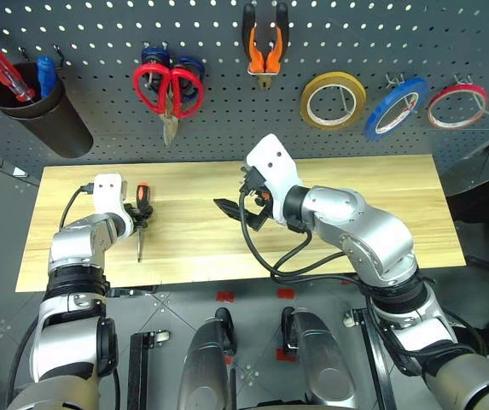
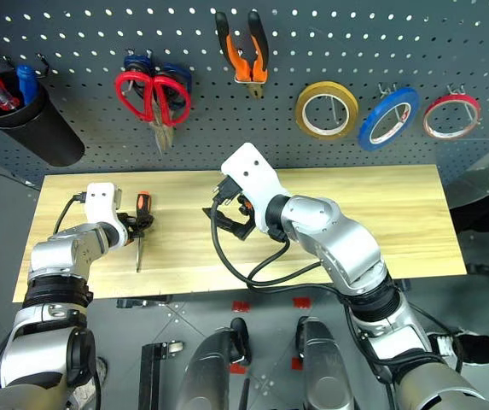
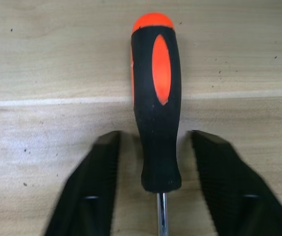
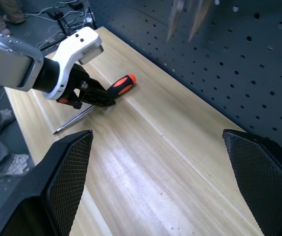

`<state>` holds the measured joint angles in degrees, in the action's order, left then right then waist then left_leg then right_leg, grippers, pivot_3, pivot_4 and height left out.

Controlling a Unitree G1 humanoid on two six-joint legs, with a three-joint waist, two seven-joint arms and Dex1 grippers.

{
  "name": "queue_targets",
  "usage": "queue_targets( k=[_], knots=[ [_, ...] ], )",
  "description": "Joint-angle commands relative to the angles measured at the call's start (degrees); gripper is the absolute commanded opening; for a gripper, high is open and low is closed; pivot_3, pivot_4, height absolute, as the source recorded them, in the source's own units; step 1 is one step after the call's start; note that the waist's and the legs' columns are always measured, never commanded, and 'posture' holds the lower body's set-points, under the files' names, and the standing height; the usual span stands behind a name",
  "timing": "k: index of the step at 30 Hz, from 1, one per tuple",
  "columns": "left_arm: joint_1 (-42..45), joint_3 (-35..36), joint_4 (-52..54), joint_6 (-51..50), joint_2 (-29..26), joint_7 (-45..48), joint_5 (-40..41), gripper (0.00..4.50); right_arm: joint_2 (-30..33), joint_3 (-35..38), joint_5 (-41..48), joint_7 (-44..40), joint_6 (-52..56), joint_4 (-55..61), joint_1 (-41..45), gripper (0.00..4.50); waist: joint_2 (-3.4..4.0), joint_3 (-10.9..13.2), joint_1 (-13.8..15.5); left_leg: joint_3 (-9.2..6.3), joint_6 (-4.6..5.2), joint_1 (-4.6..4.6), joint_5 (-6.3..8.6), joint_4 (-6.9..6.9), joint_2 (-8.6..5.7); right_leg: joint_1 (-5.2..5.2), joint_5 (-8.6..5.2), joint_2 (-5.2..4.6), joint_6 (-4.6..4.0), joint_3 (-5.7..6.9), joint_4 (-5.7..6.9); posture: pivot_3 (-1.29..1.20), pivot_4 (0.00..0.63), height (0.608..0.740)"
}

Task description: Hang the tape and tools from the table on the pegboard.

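Note:
A screwdriver with an orange-and-black handle lies on the left part of the wooden table. My left gripper is low over it, open, one finger on each side of the handle with a thin gap either way. Over the middle of the table, my right gripper hovers wide open with nothing in it. On the pegboard hang the red-handled scissors, the orange-and-black pliers and the blue ring of tape.
A black cup at the pegboard's left holds a long red-handled tool and a blue-handled one. Blue-handled scissors hang behind the red ones. A yellow-tan roll and a red-rimmed roll flank the blue tape.

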<state>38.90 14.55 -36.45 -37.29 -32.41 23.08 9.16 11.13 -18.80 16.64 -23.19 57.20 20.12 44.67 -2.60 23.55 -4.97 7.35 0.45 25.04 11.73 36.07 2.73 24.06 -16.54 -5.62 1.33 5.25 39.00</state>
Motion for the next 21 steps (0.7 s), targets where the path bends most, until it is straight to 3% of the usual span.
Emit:
queue_targets(
  k=[1,3,4,12,18,21],
  knots=[
    [-0.79,0.47,-0.62,-0.08,-0.71,0.24,0.60,1.17,0.48,-0.41,0.59,-2.33,-2.46,2.65,0.50,4.50,0.00,0.00,0.00,0.00,0.00,0.00,0.00,0.00,0.00,0.00,0.00,0.00,0.00,0.00,0.00,-0.23,0.406,0.740],
    [-0.53,0.25,0.03,1.11,-0.95,1.25,0.69,0.57,1.02,-0.72,0.77,-4.28,-5.86,3.72,-0.37,4.50,-0.02,-0.02,-0.02,0.01,0.00,0.00,0.00,0.00,0.00,0.00,0.00,0.00,0.00,0.01,0.00,-0.23,0.394,0.740],
    [-0.50,0.09,0.71,1.32,-1.18,1.83,0.75,0.49,1.45,-0.76,0.91,-5.26,-7.40,4.34,-0.86,4.50,-0.03,-0.03,-0.01,0.01,0.00,0.00,0.00,-0.01,-0.01,0.00,0.00,0.00,0.00,0.01,0.00,-0.23,0.389,0.740],
    [-4.25,-2.61,9.78,7.45,-4.41,7.43,-0.19,0.49,4.41,-1.94,0.05,-11.75,-15.68,3.07,-2.32,4.50,-0.32,-0.22,-0.24,-0.01,-0.02,0.05,-0.01,-0.01,-0.01,0.01,0.01,0.00,-0.01,0.06,-0.01,-0.24,0.323,0.740],
    [-18.41,1.79,37.94,8.40,-6.95,15.11,7.34,0.49,5.45,-0.70,0.10,-12.92,-17.31,3.02,-1.96,4.50,-0.48,-0.40,-1.10,-0.14,-0.03,0.20,-0.01,0.00,-0.02,0.02,0.02,-0.03,-0.02,0.12,-0.07,-0.23,0.296,0.740],
    [-21.07,3.30,44.95,7.86,-7.62,16.97,10.59,0.49,5.72,-0.55,0.10,-13.14,-18.03,2.64,-1.96,4.50,-0.54,-0.63,-1.10,-0.37,-0.09,0.35,-0.06,0.06,-0.05,0.01,0.02,-0.07,-0.03,0.22,-0.04,-0.21,0.285,0.740]
  ],
)
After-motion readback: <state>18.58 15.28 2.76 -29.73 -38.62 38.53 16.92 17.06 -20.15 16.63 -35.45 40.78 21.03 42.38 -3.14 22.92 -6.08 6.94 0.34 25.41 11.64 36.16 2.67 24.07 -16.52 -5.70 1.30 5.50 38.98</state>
